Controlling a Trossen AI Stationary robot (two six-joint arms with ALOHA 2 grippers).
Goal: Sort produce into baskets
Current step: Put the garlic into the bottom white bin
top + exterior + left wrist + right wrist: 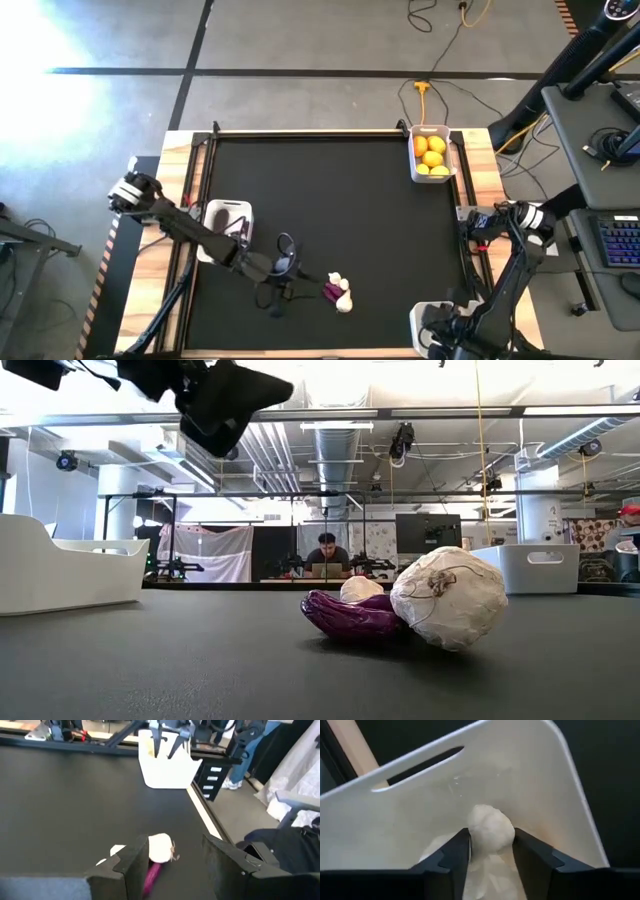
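The left gripper (287,268), fingers spread and empty, hovered just beside the garlic bulb (343,302) and purple vegetable (331,291) on the bench (330,200), nearer than the right gripper (440,335).

Prob. lab: exposed ducts (340,445), workstations (325,565)

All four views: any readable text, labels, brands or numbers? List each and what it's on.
No readable text in any view.
White baskets: no label or marking visible.
Garlic bulbs and purple vegetable: no stickers.
Keyboard beside the table: key legends too small to read.
Room behind the table in the low view: screens and a patterned panel, nothing legible.
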